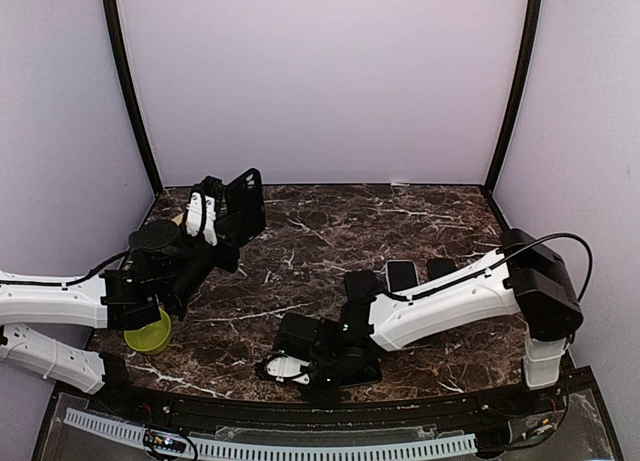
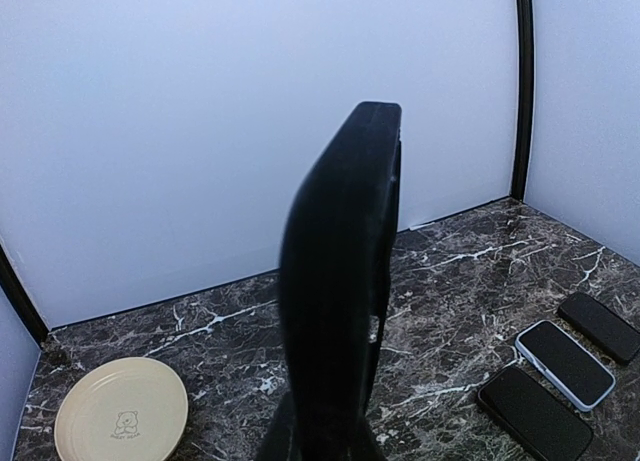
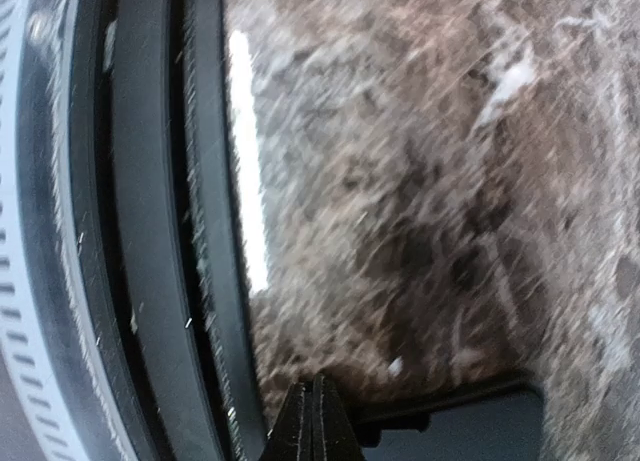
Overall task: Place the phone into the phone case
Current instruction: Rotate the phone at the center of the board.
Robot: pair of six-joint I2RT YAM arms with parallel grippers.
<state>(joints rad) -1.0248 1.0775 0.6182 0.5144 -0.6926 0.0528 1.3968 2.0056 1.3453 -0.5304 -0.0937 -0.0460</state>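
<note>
My left gripper [image 1: 222, 213] is shut on a black flat slab [image 1: 246, 205] and holds it upright above the table's far left. In the left wrist view this slab [image 2: 340, 281] stands edge-on, thick with a thinner layer on its right side; I cannot tell phone from case. The gripper [image 2: 320, 443] clamps its lower end. My right gripper [image 1: 288, 367] is low at the table's front edge. In the blurred right wrist view its fingers [image 3: 315, 421] are pressed together, with a dark flat thing [image 3: 470, 431] just beside them.
Three phones or cases lie in a row right of centre: black [image 1: 362, 284], white-rimmed [image 1: 402, 274], black [image 1: 440, 268], also in the left wrist view [image 2: 565, 363]. A yellow bowl [image 1: 148, 336] [image 2: 120, 421] sits at the near left. The front rail [image 3: 150, 231] is close to my right gripper.
</note>
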